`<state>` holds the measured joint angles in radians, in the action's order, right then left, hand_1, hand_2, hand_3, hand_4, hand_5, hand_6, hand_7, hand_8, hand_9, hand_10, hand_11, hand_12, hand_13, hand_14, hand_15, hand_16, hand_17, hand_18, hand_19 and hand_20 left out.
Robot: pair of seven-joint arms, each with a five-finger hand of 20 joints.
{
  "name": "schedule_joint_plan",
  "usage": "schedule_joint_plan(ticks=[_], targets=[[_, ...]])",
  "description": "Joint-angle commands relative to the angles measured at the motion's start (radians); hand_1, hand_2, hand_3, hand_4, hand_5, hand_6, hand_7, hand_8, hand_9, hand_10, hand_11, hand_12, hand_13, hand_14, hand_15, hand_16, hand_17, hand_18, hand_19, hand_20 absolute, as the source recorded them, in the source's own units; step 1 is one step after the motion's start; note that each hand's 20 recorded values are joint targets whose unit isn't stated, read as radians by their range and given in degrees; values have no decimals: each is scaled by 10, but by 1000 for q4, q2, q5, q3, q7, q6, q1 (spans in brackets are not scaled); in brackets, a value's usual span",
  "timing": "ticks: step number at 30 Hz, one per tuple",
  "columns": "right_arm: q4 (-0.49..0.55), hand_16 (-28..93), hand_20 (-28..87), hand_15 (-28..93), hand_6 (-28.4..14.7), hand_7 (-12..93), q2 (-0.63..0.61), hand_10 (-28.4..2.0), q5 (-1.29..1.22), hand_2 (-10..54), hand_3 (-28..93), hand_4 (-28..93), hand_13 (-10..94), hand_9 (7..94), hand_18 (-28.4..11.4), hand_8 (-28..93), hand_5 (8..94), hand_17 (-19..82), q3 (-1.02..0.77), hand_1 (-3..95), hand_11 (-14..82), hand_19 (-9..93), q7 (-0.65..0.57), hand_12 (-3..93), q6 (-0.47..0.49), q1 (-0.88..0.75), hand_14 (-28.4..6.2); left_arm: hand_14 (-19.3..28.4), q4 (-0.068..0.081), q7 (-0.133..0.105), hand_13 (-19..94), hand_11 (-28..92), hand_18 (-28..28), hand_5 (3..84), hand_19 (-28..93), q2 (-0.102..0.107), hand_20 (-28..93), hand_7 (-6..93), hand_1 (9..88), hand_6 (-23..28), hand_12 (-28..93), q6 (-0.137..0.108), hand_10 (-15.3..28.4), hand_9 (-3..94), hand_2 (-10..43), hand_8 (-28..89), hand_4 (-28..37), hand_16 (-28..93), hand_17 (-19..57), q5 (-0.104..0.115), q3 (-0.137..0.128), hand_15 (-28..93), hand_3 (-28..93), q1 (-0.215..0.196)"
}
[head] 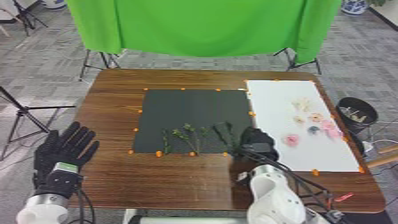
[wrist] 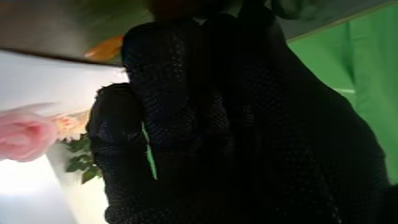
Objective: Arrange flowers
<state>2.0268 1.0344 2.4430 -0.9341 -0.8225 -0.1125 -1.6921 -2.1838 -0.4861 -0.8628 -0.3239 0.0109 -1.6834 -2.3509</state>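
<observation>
Black fabric is covering the straight, spread fingers [head: 78, 137] of the open left hand [head: 60, 155], which is hovering palm up near the table's left edge. The right hand [head: 258, 140] is hovering where the black sheet [head: 187, 106] and the white sheet [head: 271, 100] are meeting; whether it is closing on anything cannot be determined. A dark green stem [head: 222, 131] is lying just beside it on the black sheet. Farther left, a leafy green sprig [head: 187, 135] and a narrow green stem [head: 165, 139] are resting near that sheet's near edge. On the white sheet, a single pink flower [head: 290, 140] is lying nearest the right hand; pink blooms [head: 332, 131], a blue-grey bloom [head: 313, 129] and cream blooms [head: 303, 104] are lying beyond. Orange markers [head: 315, 172] are bordering both sheets. Outward, the brown wooden table [head: 124, 185] is supporting the layout, a black bin [head: 357, 106] is standing beside its right edge, and a green cloth [head: 200, 25] is hanging behind.
</observation>
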Motion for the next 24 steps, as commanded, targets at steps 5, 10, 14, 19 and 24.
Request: schedule_joint_plan(ticks=[5,10,14,19,24], targets=[[-1,352,291,494,-32,362,5,-125,22,-95,684,-283,776,783,-244,107,723,421,-14,559,137,914,-4,293,-38,-25,-84,163,-5,14,280,236,148,457,430,-9,88,182,293,95,113,-4,167,395,179,-97,-283,-93,-67,-2,7,426,703,1],[11,350,290,496,-29,363,-36,-119,114,-95,686,-282,778,786,-242,116,722,423,-63,562,140,915,-47,299,-134,-17,-83,163,-10,13,280,236,148,457,430,-10,88,183,292,95,113,-6,167,395,180,-98,-283,-94,-67,-3,1,427,702,-5],[48,366,289,497,-29,378,-67,-122,78,-95,698,-282,774,781,-241,129,699,426,-181,563,135,918,-40,319,-151,-48,-75,162,-13,21,279,237,148,457,431,-20,88,183,292,95,113,-7,167,396,180,-98,-283,-95,-67,-9,-7,426,703,-11],[33,370,315,534,-36,331,-105,-140,4,-95,739,-283,719,678,-219,34,629,392,-333,532,199,901,18,211,-29,-76,-73,162,-14,32,279,237,148,457,431,-16,88,183,292,95,113,3,167,396,181,-98,-283,-95,-67,-18,0,423,701,-8],[19,360,334,529,-33,234,-132,-136,-68,-95,746,-283,673,587,-215,-135,571,362,-407,540,157,873,79,158,78,-73,-78,162,-10,22,279,236,148,456,430,-9,88,183,291,94,112,2,166,395,181,-98,-283,-94,-67,-11,10,423,702,11]])
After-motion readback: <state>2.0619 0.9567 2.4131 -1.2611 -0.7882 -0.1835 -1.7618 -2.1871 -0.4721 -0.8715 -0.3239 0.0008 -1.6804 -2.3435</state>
